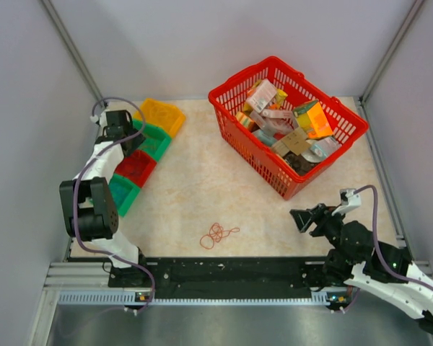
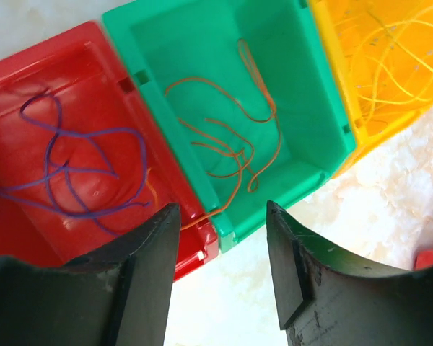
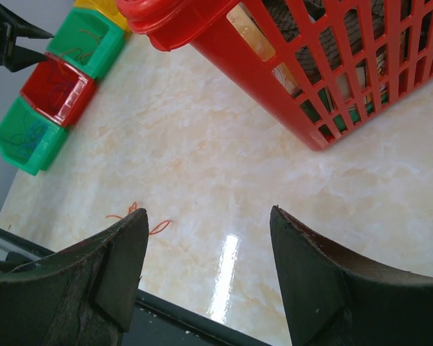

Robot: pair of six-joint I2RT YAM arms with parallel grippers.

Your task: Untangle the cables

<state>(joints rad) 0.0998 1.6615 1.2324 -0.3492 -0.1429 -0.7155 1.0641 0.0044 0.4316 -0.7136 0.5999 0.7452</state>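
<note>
Cables [image 1: 218,235] form 1 small orange-red tangle of thin loops.

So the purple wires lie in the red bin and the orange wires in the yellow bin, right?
Not quite. The purple wires do lie in the red bin, but the orange wires are in the green bin beside it, not the yellow bin, which holds only yellow wires. The left wrist view shows this.
</note>
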